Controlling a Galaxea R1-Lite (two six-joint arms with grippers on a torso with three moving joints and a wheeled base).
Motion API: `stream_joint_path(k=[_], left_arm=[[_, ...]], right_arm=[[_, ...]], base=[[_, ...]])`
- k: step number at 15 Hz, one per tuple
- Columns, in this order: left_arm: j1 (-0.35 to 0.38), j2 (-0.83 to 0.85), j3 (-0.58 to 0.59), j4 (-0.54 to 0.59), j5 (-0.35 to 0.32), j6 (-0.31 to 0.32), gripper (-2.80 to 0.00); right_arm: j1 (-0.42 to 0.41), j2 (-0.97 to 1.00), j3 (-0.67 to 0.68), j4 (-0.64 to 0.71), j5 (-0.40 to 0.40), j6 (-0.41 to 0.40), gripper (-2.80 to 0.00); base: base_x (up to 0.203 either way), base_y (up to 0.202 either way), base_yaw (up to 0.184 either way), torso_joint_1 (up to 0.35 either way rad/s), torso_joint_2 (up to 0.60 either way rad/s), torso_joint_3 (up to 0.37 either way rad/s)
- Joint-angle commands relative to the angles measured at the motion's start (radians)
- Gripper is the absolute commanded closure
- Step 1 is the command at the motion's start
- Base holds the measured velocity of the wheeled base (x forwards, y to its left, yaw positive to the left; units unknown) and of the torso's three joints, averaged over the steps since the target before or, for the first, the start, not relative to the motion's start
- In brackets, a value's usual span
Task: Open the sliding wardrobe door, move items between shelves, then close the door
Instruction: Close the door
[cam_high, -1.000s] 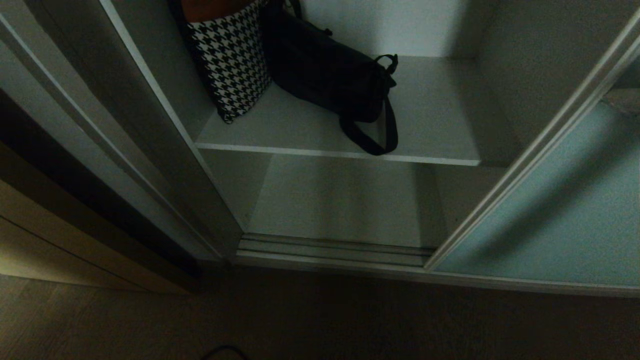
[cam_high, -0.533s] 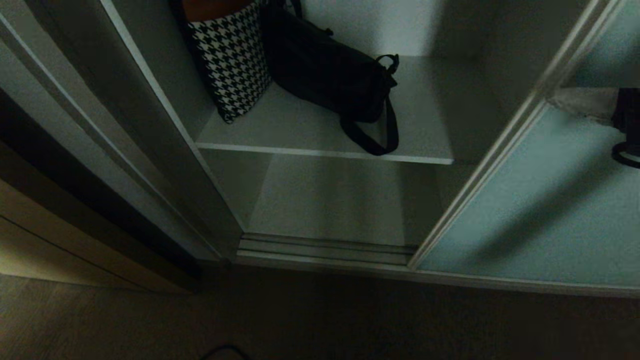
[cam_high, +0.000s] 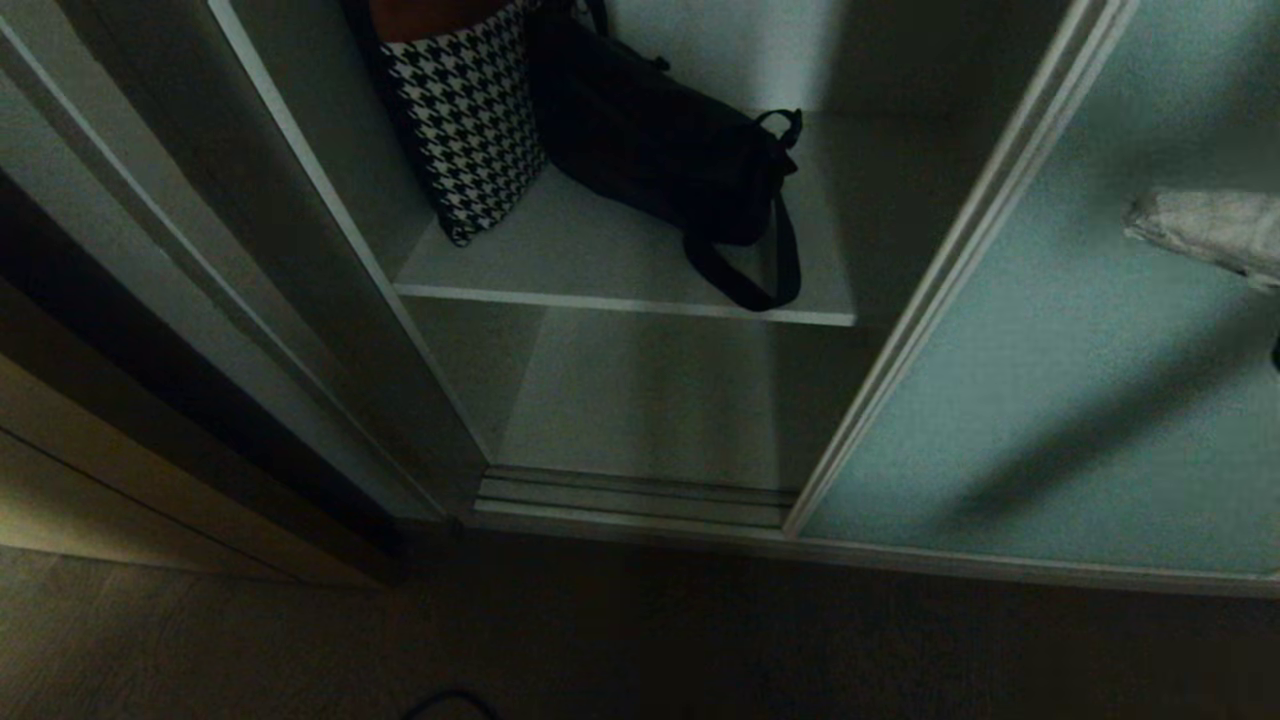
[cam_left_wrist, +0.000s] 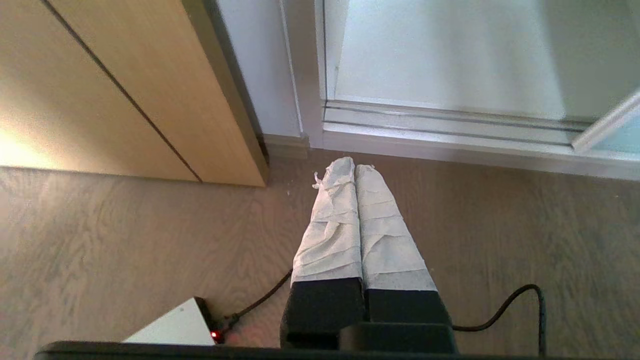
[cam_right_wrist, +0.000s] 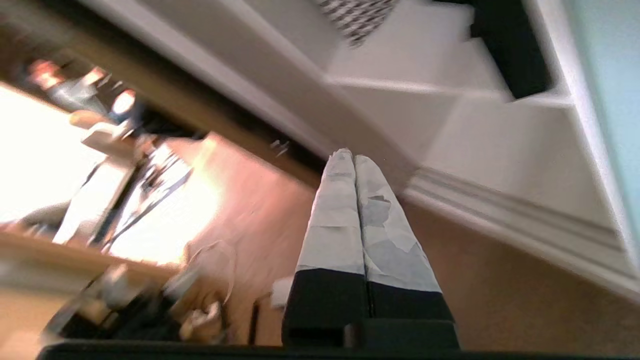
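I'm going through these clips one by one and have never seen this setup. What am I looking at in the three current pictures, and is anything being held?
It is a two-armed robot facing a wardrobe. The head camera looks down at the teal sliding wardrobe door, partly open, and a shelf bearing a black bag and a houndstooth bag. The other two pictures come from cameras on each wrist. The left gripper hangs over the floor, shut and empty. The right gripper, in front of the door, is shut too, holding nothing.

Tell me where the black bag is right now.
In the head view, the black bag lies on the upper shelf, right beside a houndstooth bag, left of the sliding door.
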Motion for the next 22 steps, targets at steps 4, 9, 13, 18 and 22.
stream_joint_path(k=[4,9,13,18,22], left_arm=[[0.001,0.002,0.000,0.000,0.000,0.000,0.00],[0.001,0.002,0.000,0.000,0.000,0.000,0.00],[0.001,0.000,0.000,0.000,0.000,0.000,0.00],[0.001,0.002,0.000,0.000,0.000,0.000,0.00],[0.001,0.001,0.000,0.000,0.000,0.000,0.00]], right_arm=[[-0.009,-0.146,0.053,0.015,0.003,0.002,0.00],[-0.008,-0.174,0.084,0.063,-0.022,-0.018,0.00],[-0.006,-0.128,0.103,0.095,-0.136,-0.141,0.00],[-0.006,0.008,-0.018,-0.020,-0.236,-0.265,0.00],[0.004,0.088,-0.017,-0.103,-0.238,-0.394,0.00]], base=[[0.000,0.000,0.000,0.000,0.00,0.000],[0.000,0.000,0.000,0.000,0.00,0.000],[0.000,0.000,0.000,0.000,0.00,0.000],[0.000,0.000,0.000,0.000,0.00,0.000],[0.000,0.000,0.000,0.000,0.00,0.000]])
